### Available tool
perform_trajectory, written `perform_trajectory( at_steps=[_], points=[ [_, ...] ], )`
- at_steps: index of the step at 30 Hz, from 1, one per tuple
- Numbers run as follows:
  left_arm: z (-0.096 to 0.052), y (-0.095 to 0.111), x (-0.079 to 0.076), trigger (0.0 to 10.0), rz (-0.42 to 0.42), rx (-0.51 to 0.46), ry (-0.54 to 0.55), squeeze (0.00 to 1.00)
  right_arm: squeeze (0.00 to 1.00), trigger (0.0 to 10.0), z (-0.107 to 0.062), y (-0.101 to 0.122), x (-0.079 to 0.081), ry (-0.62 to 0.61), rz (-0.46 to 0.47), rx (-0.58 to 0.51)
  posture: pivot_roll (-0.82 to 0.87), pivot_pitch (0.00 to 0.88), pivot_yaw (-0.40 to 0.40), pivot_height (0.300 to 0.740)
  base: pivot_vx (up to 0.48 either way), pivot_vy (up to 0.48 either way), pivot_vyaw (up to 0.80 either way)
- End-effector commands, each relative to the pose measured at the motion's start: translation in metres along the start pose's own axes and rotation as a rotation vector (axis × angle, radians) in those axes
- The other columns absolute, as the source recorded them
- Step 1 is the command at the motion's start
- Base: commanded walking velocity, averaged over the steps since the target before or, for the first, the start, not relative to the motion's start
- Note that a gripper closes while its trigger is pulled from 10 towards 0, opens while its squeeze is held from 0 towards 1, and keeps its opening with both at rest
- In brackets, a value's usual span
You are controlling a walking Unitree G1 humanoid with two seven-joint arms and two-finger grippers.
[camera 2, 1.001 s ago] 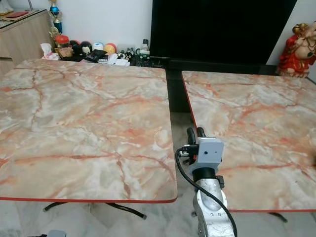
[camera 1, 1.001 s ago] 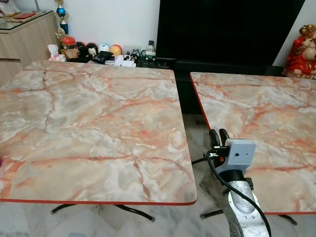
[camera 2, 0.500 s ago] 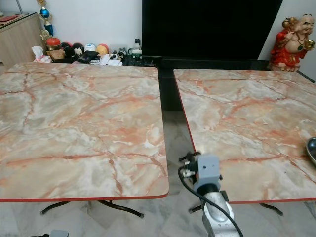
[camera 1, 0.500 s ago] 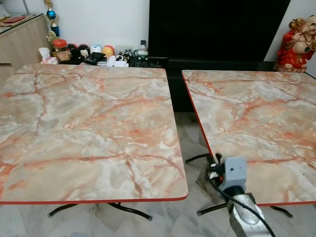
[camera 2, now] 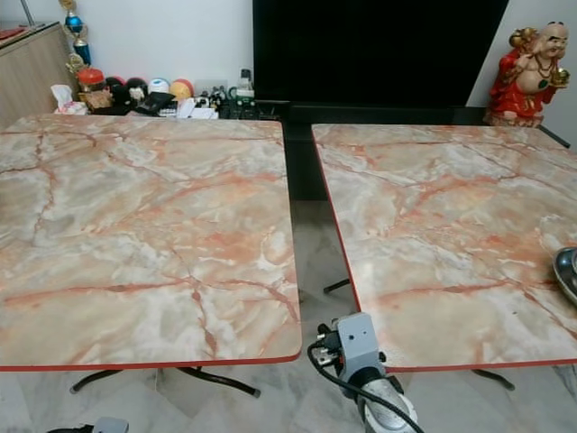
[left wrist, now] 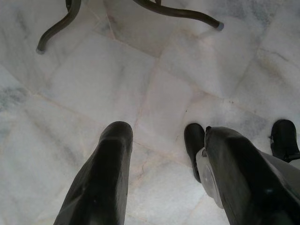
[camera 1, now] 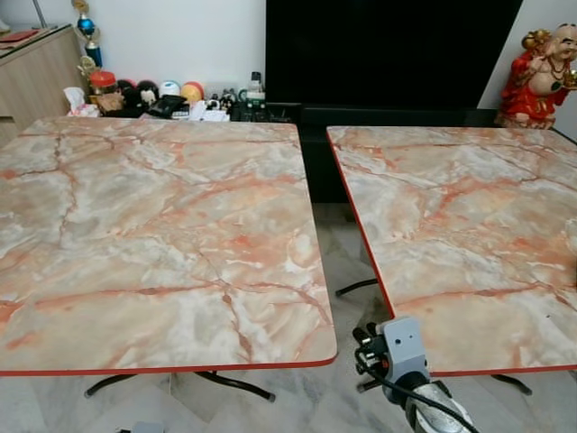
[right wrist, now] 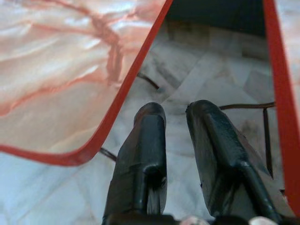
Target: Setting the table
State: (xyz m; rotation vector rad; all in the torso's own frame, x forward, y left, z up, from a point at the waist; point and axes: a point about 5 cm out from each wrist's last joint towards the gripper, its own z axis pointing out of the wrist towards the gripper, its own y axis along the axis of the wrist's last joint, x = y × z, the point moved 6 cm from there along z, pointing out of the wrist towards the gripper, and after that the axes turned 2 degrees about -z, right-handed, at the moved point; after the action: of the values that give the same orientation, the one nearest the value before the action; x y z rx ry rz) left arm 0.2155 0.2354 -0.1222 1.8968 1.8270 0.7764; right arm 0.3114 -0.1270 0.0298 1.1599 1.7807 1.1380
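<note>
Two marble-pattern tables with red edging stand side by side, a narrow gap of floor between them. The left tabletop and the right tabletop both look bare, except that a metal bowl sits at the far right edge of the right tabletop, cut off by the frame. The right gripper is low, in the gap near the tabletops' front corners, with its fingers slightly apart and nothing between them. The left gripper points down at the pale marble floor near the curved table legs, fingers apart and empty; the robot's feet show beside it. A big dark screen, a red figurine and a shelf of small clutter line the back wall.
</note>
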Motion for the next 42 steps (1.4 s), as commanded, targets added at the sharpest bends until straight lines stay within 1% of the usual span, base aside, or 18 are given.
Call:
perform_trajectory(
  at_steps=[1,6,9,11,15,16,17,18,20,23,26,32,34,35,36,38,40,42],
  points=[
    [0.000,0.000,-0.002,10.0,0.001,0.000,-0.006,0.00,0.00,10.0,-0.002,-0.010,-0.001,0.000,-0.002,0.040,0.01,0.063,-0.042,0.740,0.000,0.000,0.00],
    [0.000,0.000,-0.003,10.0,0.001,-0.002,-0.007,0.00,0.00,10.0,-0.006,-0.016,-0.001,-0.001,-0.003,0.065,0.01,0.067,-0.046,0.740,0.000,0.000,0.00],
    [0.000,0.001,-0.003,10.0,0.000,-0.006,-0.007,0.00,0.00,10.0,-0.012,-0.021,-0.008,-0.057,0.009,0.073,0.01,0.069,-0.047,0.740,0.000,0.000,0.00],
    [0.000,0.001,-0.002,10.0,0.000,-0.006,-0.007,0.00,0.00,10.0,-0.015,-0.025,-0.007,-0.061,0.013,0.084,0.01,0.070,-0.046,0.740,0.000,0.000,0.00],
    [0.000,0.001,-0.002,10.0,0.003,-0.006,-0.008,0.00,0.00,10.0,-0.019,-0.037,0.002,-0.036,0.028,0.121,0.00,0.071,-0.048,0.740,0.000,0.000,0.00],
    [0.000,0.001,-0.002,10.0,0.003,-0.006,-0.008,0.00,0.00,10.0,-0.019,-0.037,0.002,-0.036,0.028,0.121,0.00,0.071,-0.048,0.740,0.000,0.000,0.00],
    [0.000,0.001,-0.003,10.0,0.002,-0.006,-0.008,0.00,0.00,10.0,-0.020,-0.043,0.006,-0.027,0.038,0.141,0.00,0.071,-0.048,0.740,0.000,0.000,0.00],
    [0.000,0.001,-0.003,10.0,0.002,-0.006,-0.008,0.00,0.00,10.0,-0.020,-0.043,0.006,-0.027,0.038,0.141,0.00,0.071,-0.048,0.740,0.000,0.000,0.00],
    [0.000,0.001,-0.003,10.0,0.002,-0.007,-0.009,0.00,0.00,10.0,-0.020,-0.050,0.006,-0.027,0.032,0.164,0.01,0.072,-0.049,0.740,0.000,0.000,0.00],
    [0.000,0.001,-0.003,10.0,0.003,-0.009,-0.009,0.00,0.00,10.0,-0.020,-0.057,0.002,-0.061,0.054,0.191,0.01,0.072,-0.050,0.740,0.000,0.000,0.00],
    [0.000,0.001,-0.003,10.0,0.004,-0.008,-0.008,0.00,0.00,10.0,-0.022,-0.061,0.008,-0.035,0.044,0.202,0.01,0.072,-0.050,0.740,0.000,0.000,0.00],
    [0.000,0.000,-0.003,10.0,0.009,-0.006,-0.008,0.00,0.00,10.0,-0.032,-0.091,0.010,-0.057,0.061,0.305,0.00,0.076,-0.049,0.740,0.000,0.000,0.00],
    [0.000,0.000,-0.003,10.0,0.012,-0.003,-0.008,0.00,0.00,10.0,-0.035,-0.106,0.008,-0.087,0.087,0.354,0.01,0.076,-0.052,0.740,0.000,0.000,0.00],
    [0.000,0.000,-0.003,10.0,0.012,-0.003,-0.008,0.00,0.00,10.0,-0.035,-0.106,0.008,-0.087,0.087,0.354,0.01,0.076,-0.052,0.740,0.000,0.000,0.00],
    [0.000,-0.001,-0.003,10.0,0.009,-0.002,-0.007,0.00,0.00,10.0,-0.038,-0.118,0.010,-0.092,0.107,0.390,0.01,0.076,-0.052,0.740,0.000,0.000,0.00],
    [0.000,-0.001,-0.003,10.0,0.008,-0.002,-0.006,0.00,0.00,10.0,-0.040,-0.126,0.011,-0.099,0.134,0.410,0.01,0.076,-0.052,0.740,0.000,0.000,0.00],
    [0.000,-0.001,-0.003,10.0,0.007,-0.002,-0.006,0.00,0.00,10.0,-0.040,-0.129,0.010,-0.105,0.140,0.417,0.01,0.076,-0.052,0.740,0.000,0.000,0.00],
    [0.000,-0.002,-0.003,10.0,0.007,-0.001,-0.006,0.00,0.00,10.0,-0.043,-0.138,0.006,-0.140,0.175,0.445,0.01,0.076,-0.052,0.740,0.000,0.000,0.00]
  ],
)
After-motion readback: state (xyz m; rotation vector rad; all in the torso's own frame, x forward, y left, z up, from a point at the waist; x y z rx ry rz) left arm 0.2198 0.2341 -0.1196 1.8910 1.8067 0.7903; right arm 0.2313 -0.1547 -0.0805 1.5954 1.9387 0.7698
